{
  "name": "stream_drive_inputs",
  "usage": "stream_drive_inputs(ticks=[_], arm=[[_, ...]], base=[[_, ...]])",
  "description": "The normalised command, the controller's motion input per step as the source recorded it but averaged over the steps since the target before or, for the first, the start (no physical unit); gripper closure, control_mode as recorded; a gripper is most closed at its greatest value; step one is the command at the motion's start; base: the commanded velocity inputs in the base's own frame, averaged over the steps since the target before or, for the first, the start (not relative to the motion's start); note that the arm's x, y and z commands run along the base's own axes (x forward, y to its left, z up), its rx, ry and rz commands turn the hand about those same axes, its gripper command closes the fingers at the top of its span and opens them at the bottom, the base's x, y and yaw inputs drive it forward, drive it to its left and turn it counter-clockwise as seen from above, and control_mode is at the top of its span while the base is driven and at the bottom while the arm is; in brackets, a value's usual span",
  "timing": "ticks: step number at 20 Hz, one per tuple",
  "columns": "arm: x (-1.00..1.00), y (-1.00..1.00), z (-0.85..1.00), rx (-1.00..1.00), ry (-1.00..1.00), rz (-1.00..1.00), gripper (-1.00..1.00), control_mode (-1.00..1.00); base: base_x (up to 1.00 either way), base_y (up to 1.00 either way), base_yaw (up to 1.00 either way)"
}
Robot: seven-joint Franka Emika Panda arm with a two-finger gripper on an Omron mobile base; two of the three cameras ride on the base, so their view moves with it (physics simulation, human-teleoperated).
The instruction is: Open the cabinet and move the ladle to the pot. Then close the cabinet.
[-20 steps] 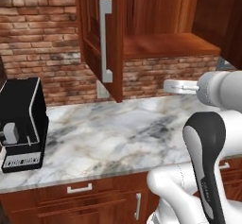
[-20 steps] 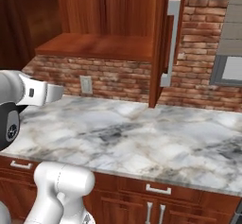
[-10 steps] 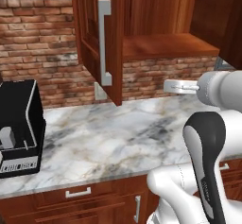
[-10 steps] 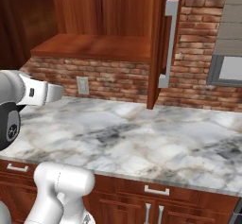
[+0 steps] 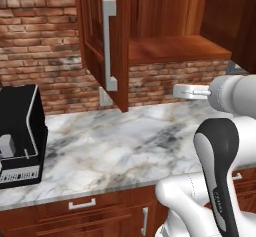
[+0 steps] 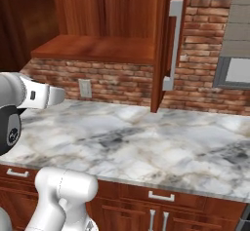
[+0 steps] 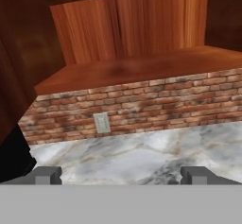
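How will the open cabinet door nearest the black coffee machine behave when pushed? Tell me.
The door looks like a rigid wooden panel, so it should swing on its hinges rather than flex. It stands wide open, so a sideways push probably closes it. Its smooth bar handle may be slippery to pinch.

The cabinet [image 5: 165,26] top and its far door are cropped.
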Motion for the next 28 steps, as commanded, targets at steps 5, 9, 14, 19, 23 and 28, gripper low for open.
stream_drive_inputs(ticks=[5,9,14,19,23,28], arm=[[0.00,0.00,0.00,0.00,0.00,0.00,-1.00,1.00],[0.00,0.00,0.00,0.00,0.00,0.00,-1.00,1.00],[0.00,0.00,0.00,0.00,0.00,0.00,-1.00,1.00],[0.00,0.00,0.00,0.00,0.00,0.00,-1.00,1.00],[0.00,0.00,0.00,0.00,0.00,0.00,-1.00,1.00],[0.00,0.00,0.00,0.00,0.00,0.00,-1.00,1.00]], base=[[0.00,-0.21,0.00],[0.12,-0.08,0.00],[0.44,-0.27,0.00],[0.49,-0.29,0.00],[0.31,-0.34,0.00],[0.21,-0.28,0.00]])
